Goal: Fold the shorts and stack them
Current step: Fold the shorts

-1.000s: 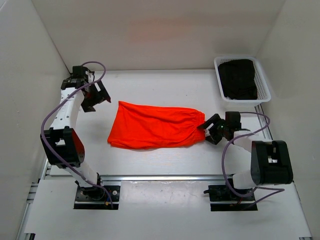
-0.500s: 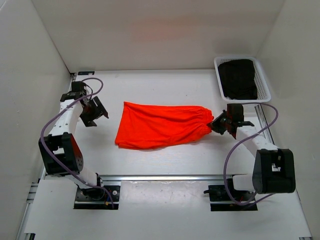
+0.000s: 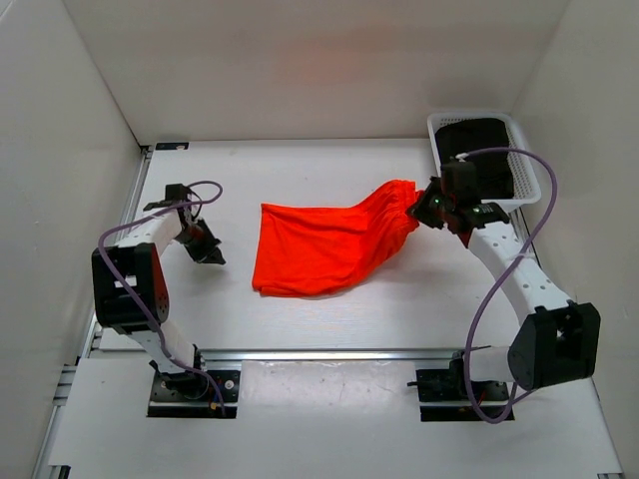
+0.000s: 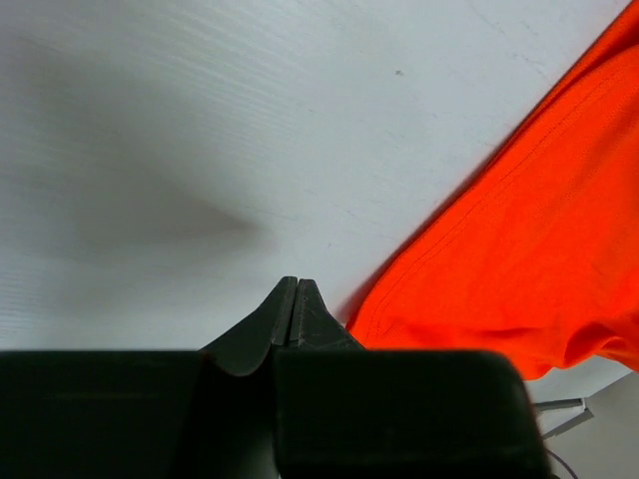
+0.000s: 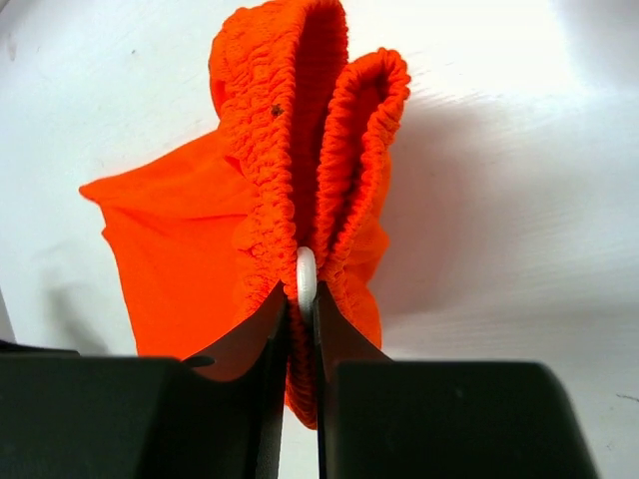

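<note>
Right gripper [image 3: 424,207] pinches the gathered waistband of the shorts [image 3: 329,247], a bit of white drawstring [image 5: 306,277] caught between its fingers, and holds that end raised near the basket [image 3: 527,165]. The rest lies on the table [image 3: 300,170]. Left gripper [image 3: 207,247] is pressed together on nothing, near the shorts' hem.

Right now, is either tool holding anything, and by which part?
The right tool pinches the shorts at the gathered waistband, with the white drawstring in the pinch. The left tool is shut on nothing, beside the shorts' other end.
</note>
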Tool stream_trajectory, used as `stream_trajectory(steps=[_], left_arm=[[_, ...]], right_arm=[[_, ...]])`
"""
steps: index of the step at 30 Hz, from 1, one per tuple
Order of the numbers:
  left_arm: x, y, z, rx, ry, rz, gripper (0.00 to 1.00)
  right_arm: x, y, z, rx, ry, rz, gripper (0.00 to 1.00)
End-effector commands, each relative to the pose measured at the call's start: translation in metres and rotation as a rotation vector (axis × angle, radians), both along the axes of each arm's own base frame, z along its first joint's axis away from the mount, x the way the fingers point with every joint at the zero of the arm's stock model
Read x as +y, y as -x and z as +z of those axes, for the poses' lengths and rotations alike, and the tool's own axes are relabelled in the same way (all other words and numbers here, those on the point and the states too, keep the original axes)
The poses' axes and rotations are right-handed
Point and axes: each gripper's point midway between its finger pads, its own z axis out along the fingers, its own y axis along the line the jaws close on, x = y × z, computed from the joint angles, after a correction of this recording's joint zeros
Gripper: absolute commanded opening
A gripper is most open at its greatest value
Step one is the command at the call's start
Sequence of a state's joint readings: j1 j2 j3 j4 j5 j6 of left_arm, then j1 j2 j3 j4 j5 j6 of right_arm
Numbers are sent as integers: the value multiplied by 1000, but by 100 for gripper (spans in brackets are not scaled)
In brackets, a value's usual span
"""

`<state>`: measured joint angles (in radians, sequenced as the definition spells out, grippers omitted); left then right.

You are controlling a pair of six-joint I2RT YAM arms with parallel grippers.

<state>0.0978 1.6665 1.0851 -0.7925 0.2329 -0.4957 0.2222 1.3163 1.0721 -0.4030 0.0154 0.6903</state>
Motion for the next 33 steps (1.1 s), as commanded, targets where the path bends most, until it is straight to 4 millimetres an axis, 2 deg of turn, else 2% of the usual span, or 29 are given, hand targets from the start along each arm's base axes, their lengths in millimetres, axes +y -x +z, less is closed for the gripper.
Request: stream_trajectory(steps=[1, 2, 6, 7, 8, 9, 11, 12, 14, 15, 17, 18, 19, 20, 21, 25, 26, 27, 28, 29, 31, 32, 33], left_arm=[[-7, -16, 11, -76, 23, -8, 10], [-7, -19, 13, -85, 22, -8, 10], [-14, -18, -2, -37, 33, -37, 10], [-14, -18, -2, -37, 33, -37, 10], [-17, -19, -5, -36, 34, -48, 10], [-19, -19, -8, -26, 43, -50, 10], [-27, -19, -11, -21, 56, -73, 10], [-27, -17, -16, -6, 57, -72, 10], [-31, -21, -19, -6, 57, -83, 10], [-34, -19, -22, 4, 58, -92, 10], [-34, -18, -26, 17, 58, -92, 10], [-38, -22, -26, 8, 67, -103, 10], [-39, -22, -26, 10, 69, -95, 10], [-39, -22, -26, 10, 69, -95, 10], [-39, -21, -29, 19, 69, -94, 10], [-39, -21, -29, 20, 69, -94, 10], [-37, -20, -32, 29, 60, -92, 10], [-37, -20, -32, 29, 60, -92, 10], [-36, -21, -33, 32, 53, -81, 10], [-36, -22, -29, 20, 52, -81, 10], [-36, -23, -25, 8, 51, -81, 10], [-34, -24, -23, -1, 42, -79, 10], [-33, -25, -19, -16, 33, -77, 12]], right_arm=[[18, -5, 19, -36, 100, 64, 0], [25, -6, 24, -40, 108, 75, 0], [59, -7, 38, -50, 169, 138, 0], [76, -5, 42, -55, 183, 171, 0], [79, -7, 44, -64, 214, 159, 0], [95, -3, 40, -59, 240, 198, 0], [109, -3, 42, -63, 263, 218, 0], [129, -1, 46, -70, 268, 254, 0], [142, -1, 50, -85, 296, 260, 0], [160, 2, 52, -93, 307, 289, 0], [174, 2, 54, -105, 326, 300, 0], [186, 5, 45, -95, 354, 318, 0], [194, 4, 53, -109, 352, 323, 0], [203, 4, 52, -113, 350, 336, 0], [213, 7, 40, -94, 378, 355, 0], [249, 6, 26, -96, 402, 417, 0], [262, 9, 12, -81, 417, 441, 0], [270, 8, 9, -87, 423, 457, 0], [282, 5, 19, -113, 402, 461, 0], [298, 9, 4, -101, 414, 503, 0], [322, 11, 1, -108, 388, 573, 0], [342, 12, 2, -118, 349, 607, 5], [360, 24, 1, -98, 283, 707, 31]])
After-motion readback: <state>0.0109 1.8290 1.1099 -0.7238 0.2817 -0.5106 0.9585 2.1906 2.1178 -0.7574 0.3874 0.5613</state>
